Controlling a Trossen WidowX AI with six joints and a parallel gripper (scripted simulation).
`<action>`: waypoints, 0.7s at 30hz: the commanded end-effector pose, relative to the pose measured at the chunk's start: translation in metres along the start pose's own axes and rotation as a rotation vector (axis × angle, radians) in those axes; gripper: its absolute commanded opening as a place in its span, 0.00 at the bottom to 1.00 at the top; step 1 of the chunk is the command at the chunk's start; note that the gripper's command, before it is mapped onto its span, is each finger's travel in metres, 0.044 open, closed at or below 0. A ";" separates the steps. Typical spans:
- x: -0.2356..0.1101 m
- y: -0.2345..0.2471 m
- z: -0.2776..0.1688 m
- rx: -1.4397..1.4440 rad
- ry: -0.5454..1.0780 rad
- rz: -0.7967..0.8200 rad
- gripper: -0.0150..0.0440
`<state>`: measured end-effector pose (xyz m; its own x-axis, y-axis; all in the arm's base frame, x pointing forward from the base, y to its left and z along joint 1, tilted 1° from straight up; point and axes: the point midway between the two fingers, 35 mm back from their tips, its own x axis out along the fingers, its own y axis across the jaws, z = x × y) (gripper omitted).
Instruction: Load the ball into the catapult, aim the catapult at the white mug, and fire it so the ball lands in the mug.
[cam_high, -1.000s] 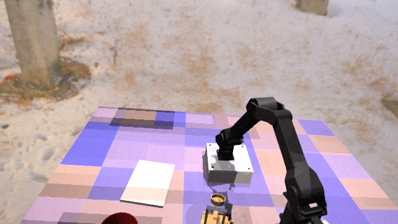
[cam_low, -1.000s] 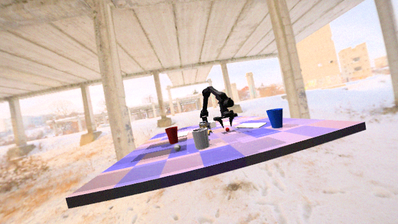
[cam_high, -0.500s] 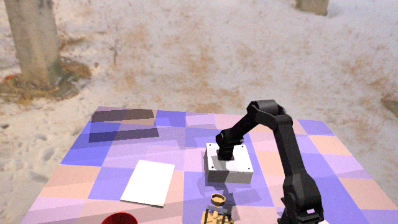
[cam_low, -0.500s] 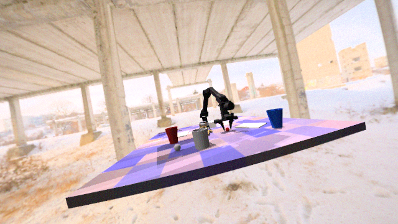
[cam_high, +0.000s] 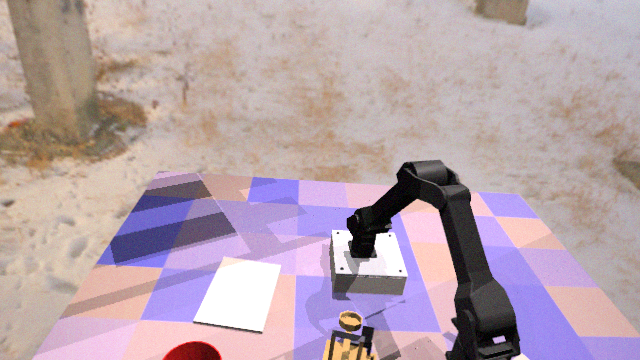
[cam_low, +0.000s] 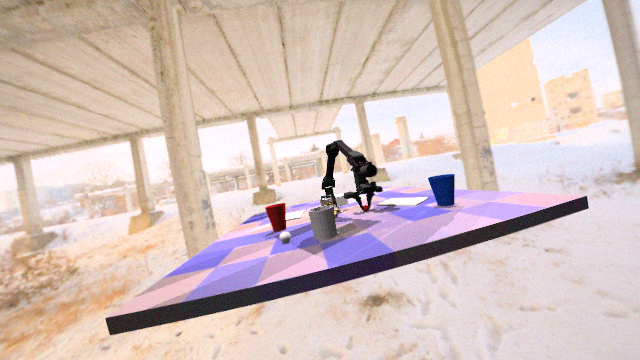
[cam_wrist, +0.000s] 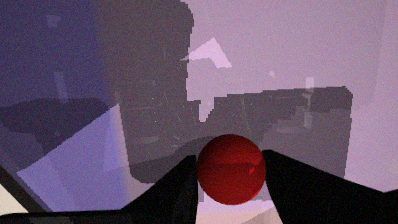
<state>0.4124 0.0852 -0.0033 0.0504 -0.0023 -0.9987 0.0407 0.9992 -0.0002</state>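
Note:
A red ball sits between my gripper's two dark fingers, low over the purple checkered table. My gripper is shut on the ball. In the top view the ball is hidden behind the gripper. The wooden catapult stands near the table's middle by the arm's base, with its round cup empty. A whitish-grey mug stands upright further along the table.
A white box sits under the arm's base. A flat white sheet lies on the table. A red cup, a blue cup and a small white ball also stand there.

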 end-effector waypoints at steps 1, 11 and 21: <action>-0.009 -0.001 0.004 -0.018 -0.022 -0.007 0.25; -0.068 0.001 0.003 -0.002 -0.005 -0.003 0.25; -0.124 0.000 -0.008 0.012 0.013 0.000 0.25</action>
<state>0.4010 0.0851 0.1141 0.0452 -0.0042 -0.9990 0.0481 0.9988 -0.0020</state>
